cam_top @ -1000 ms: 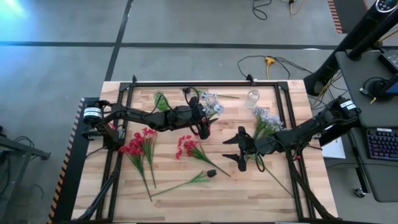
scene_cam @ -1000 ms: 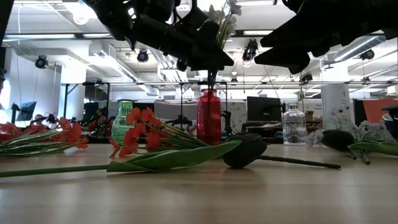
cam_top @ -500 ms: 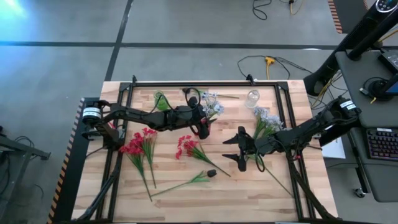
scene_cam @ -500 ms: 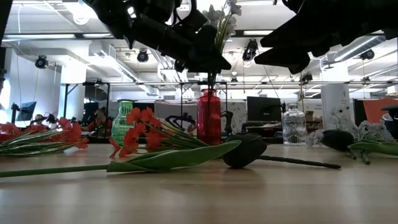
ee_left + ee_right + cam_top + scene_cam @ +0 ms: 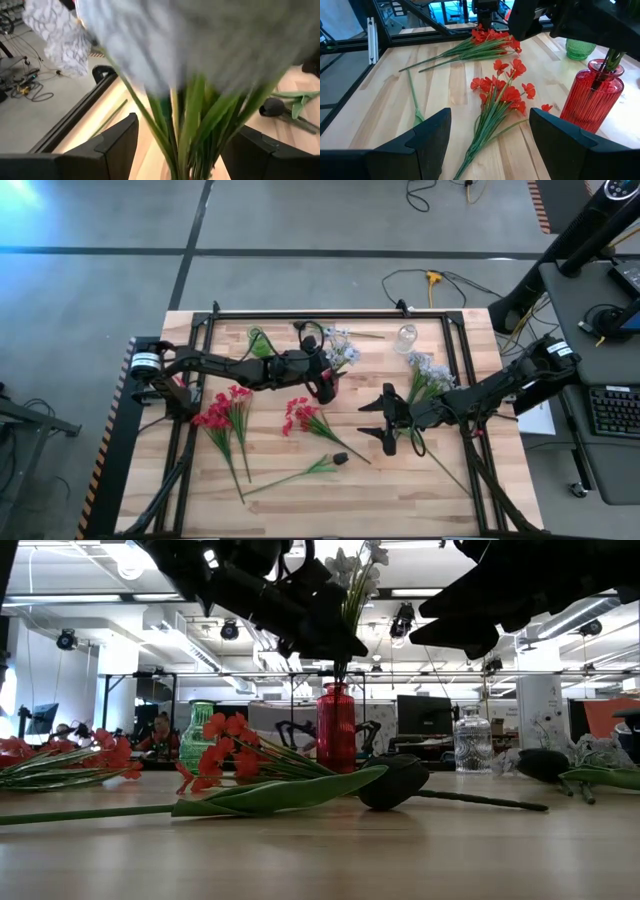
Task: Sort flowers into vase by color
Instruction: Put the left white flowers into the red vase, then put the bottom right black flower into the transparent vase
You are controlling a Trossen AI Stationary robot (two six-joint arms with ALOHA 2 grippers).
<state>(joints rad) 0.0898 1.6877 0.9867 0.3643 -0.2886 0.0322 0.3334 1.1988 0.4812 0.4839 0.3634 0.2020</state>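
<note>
A pale blue-white flower (image 5: 340,348) stands with its stalk (image 5: 339,672) down in the neck of the red vase (image 5: 336,727). My left gripper (image 5: 323,379) is open just above that vase. Its fingers stand on either side of the green stalks (image 5: 187,140); I cannot tell whether they touch. My right gripper (image 5: 385,420) hangs open over the table's middle, above bare wood (image 5: 490,135). Three red flower bunches (image 5: 228,412) (image 5: 300,416) and a dark-bud stem (image 5: 338,458) lie flat on the table. More pale flowers (image 5: 428,370) lie under the right arm.
A green vase (image 5: 260,343) stands left of the red one at the far side, and a clear glass vase (image 5: 406,337) stands to its right. A black frame (image 5: 330,313) borders the table. Bare wood lies along the near edge (image 5: 400,500).
My left gripper has barely moved. The pale flower stays in the vase.
</note>
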